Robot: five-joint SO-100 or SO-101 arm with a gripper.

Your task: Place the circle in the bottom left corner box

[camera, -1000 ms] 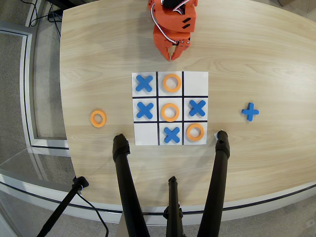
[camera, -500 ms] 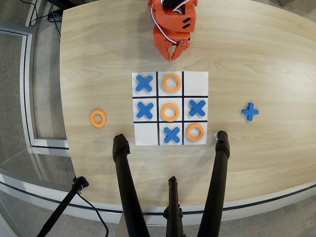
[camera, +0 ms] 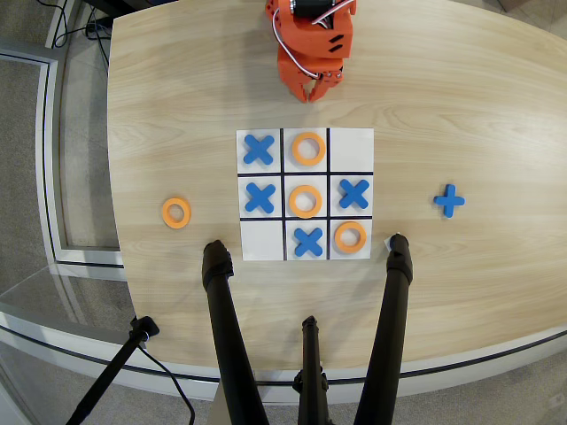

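On the pale wooden worktop (camera: 461, 97), the flat orange ring (camera: 175, 212) lies alone, left of the white nine-cell board (camera: 350, 142). The orange claw (camera: 310, 94), fingertips nearly together and empty, hangs above the board's top edge; the ring lies down-left from it, and the empty bottom-left cell (camera: 261, 240) sits just right of the ring.

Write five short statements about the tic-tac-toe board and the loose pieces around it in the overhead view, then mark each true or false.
1. An orange ring lies on the bare table, left of the board. True.
2. The bottom-left cell of the board holds a blue X. False: it is empty; the bottom-middle cell holds an X.
3. Three orange rings sit on the board. True: top middle, centre, bottom right.
4. The gripper holds a ring. False: it holds nothing, above the board's top edge.
5. The blue plus piece lies on the board. False: it lies on the table, right of the board.
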